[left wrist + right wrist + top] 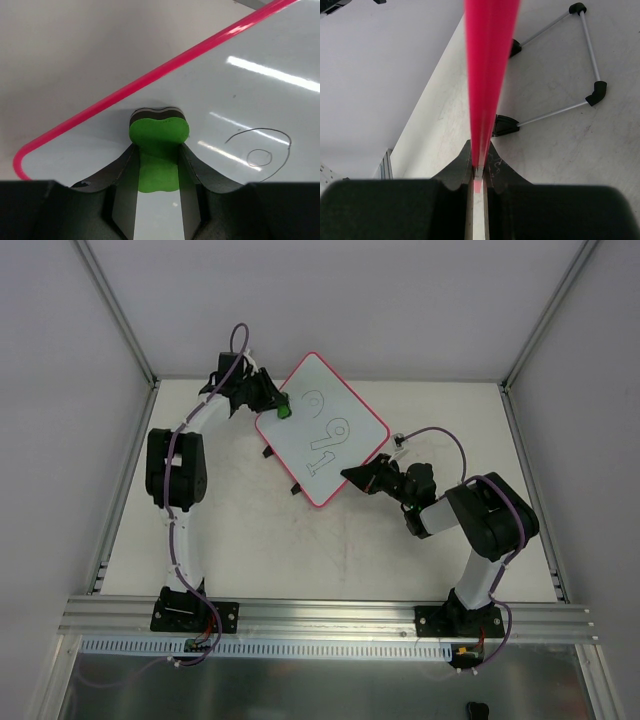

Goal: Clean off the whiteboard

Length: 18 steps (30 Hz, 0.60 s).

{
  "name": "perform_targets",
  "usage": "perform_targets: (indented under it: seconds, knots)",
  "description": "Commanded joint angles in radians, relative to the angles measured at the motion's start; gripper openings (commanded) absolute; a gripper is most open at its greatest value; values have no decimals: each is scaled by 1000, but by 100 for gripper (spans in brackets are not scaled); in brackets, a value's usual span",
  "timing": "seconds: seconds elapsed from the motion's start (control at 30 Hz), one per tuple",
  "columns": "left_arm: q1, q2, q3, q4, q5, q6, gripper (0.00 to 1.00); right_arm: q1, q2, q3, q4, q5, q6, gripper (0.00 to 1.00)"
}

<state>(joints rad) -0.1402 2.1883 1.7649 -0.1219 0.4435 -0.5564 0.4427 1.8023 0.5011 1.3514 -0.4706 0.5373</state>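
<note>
1. Green eraser sits pinched in my left gripper, pressed on the whiteboard near its far-left rim, just beside a drawn loop.
2. My right gripper clamps the board's pink edge; the board rests mid-table with one digit partly erased.

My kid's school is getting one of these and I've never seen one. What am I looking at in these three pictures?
Two robot arms are bolted at the near edge of a table, each ending in a two-finger gripper. The overhead picture shows both. The other two come from cameras on the wrists. The left gripper pinches a green eraser and presses it on the whiteboard, near handwritten digits. The right gripper clamps the board's pink rim; in its close-up you see the rim edge-on, with the board's wire stand beside it.
</note>
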Motion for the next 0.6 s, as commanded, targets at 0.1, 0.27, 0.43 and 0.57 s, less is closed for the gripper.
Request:
perform_targets:
  seconds: [0.1,0.27,0.43,0.57]
  knots:
    - [-87,62,114,-4,103,27,0,42,-12,-4,180,-192,-71,0]
    - [-128,93,156,-12,132,42,0,42,-11,-6,180,-194,-71,0]
    - [-130,79,153,-27,89,47,0,42,-12,-6,178,-198,-71,0]
    - [-84,62,136,-42,58,24,0,42,-15,-7,178,-200,-73,0]
